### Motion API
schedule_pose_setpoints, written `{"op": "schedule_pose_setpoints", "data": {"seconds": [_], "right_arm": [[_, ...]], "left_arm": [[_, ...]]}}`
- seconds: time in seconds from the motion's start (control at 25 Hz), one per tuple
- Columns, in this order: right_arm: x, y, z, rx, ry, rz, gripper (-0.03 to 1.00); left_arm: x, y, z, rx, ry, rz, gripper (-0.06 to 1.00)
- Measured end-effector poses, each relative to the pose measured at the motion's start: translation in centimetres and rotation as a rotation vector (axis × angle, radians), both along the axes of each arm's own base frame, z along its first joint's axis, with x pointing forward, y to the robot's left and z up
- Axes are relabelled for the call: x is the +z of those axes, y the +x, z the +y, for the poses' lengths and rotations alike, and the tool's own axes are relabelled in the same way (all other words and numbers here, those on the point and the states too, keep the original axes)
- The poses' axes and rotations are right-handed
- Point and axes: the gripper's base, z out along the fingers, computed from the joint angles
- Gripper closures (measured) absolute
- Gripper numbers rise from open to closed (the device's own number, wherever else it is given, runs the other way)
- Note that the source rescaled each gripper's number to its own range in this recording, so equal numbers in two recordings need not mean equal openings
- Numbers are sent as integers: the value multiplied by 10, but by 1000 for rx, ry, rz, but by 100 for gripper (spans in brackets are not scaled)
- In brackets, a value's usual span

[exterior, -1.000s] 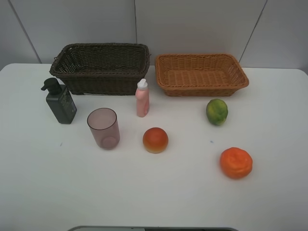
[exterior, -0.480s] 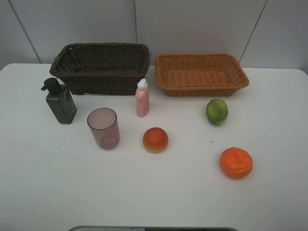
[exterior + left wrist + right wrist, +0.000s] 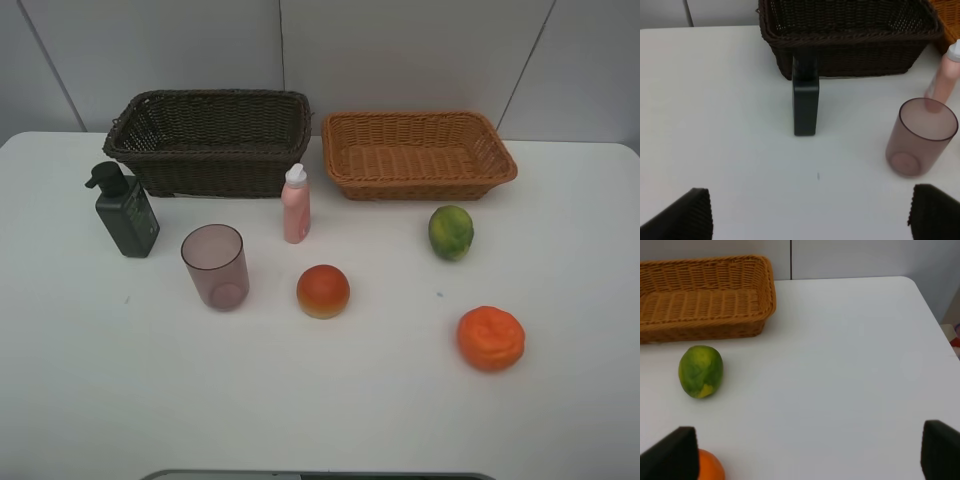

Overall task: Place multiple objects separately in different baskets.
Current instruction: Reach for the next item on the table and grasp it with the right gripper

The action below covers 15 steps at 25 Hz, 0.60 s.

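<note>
Left tool: released, empty; cup upright, may tip w/ off-centre pinch.
Right tool: released, empty; green citrus round, could roll across bench.

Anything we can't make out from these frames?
1. Wrinkled orange, right wrist view: mostly cut off by the frame edge, partly behind a fingertip.
2. Pink bottle, left wrist view: cap cropped by the edge, base behind the cup.
3. Pump bottle, left wrist view: pump head lost against the dark basket.
4. Left gripper, right gripper: only fingertips show; arms absent from the exterior high view.
</note>
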Motion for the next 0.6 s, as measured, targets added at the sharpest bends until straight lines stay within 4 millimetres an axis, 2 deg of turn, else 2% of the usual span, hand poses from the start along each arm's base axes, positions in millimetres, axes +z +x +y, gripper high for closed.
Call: {"op": "schedule_pose_setpoints", "data": {"seconds": [0.52, 0.6], "right_arm": [[0, 0, 0, 0, 0, 2, 16], [0, 6, 0, 0, 3, 33, 16]], "left_arm": [[0, 0, 0, 0, 0, 0, -5], [0, 0, 0, 0, 0, 0, -5]]}}
